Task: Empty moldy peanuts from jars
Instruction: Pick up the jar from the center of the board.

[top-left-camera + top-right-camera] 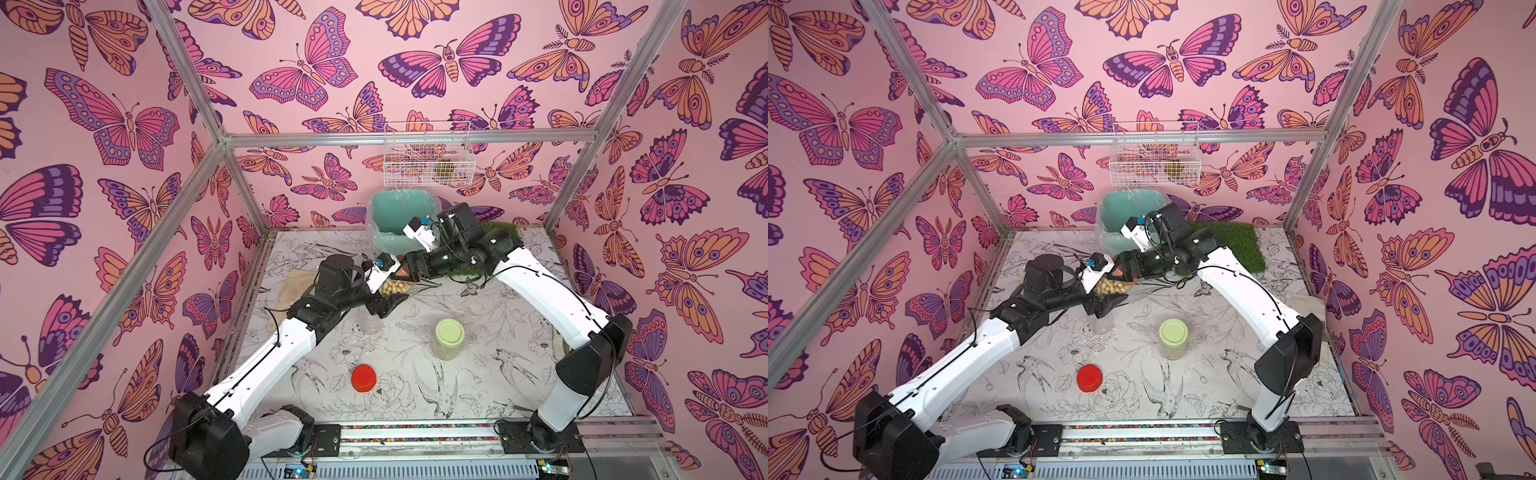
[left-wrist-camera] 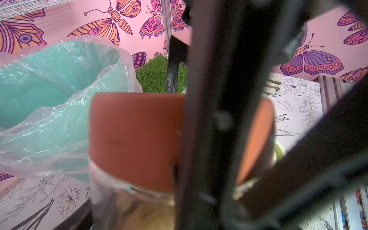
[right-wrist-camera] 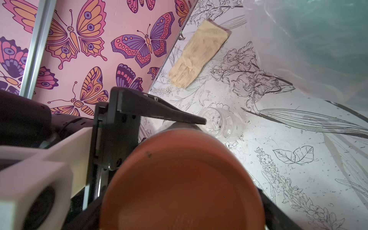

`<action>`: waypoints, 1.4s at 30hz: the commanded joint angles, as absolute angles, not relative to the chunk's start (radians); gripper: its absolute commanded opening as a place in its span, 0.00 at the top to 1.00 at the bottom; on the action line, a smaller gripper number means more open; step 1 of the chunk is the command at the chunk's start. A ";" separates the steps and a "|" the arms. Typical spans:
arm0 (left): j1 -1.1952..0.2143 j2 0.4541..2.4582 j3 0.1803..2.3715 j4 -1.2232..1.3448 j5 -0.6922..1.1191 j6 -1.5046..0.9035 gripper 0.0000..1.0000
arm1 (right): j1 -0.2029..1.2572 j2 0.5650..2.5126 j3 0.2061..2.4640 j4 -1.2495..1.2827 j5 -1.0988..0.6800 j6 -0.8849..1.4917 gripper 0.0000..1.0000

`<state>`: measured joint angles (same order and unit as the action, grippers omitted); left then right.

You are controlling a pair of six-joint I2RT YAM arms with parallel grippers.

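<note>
A clear jar of pale moldy peanuts (image 1: 392, 286) (image 1: 1111, 289) lies tilted above the table in front of the teal bin. My left gripper (image 1: 392, 291) (image 1: 1111, 294) is shut on its clear body, and one of its fingers (image 3: 159, 111) presses the jar wall. My right gripper (image 1: 405, 270) (image 1: 1121, 270) is shut on the jar's brown lid (image 2: 135, 139) (image 3: 179, 189). A second jar with a light green lid (image 1: 449, 337) (image 1: 1172, 338) stands upright mid-table. An empty, lidless clear jar (image 1: 370, 323) (image 3: 221, 121) stands under my left arm. A red lid (image 1: 364, 378) (image 1: 1089, 378) lies alone near the front.
The teal bin (image 1: 386, 208) (image 2: 49, 89) with its clear liner stands at the back, just behind both grippers. A white wire basket (image 1: 428, 156) hangs on the back wall above it. A grass mat (image 1: 1237, 245) lies at the back right. A beige glove (image 3: 197, 53) lies by the left wall.
</note>
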<state>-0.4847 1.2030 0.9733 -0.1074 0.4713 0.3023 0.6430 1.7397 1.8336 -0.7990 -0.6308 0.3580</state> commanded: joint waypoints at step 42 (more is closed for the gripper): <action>-0.482 1.178 0.910 -0.074 0.464 0.298 0.01 | 0.595 1.651 1.715 -0.548 -0.866 0.482 1.00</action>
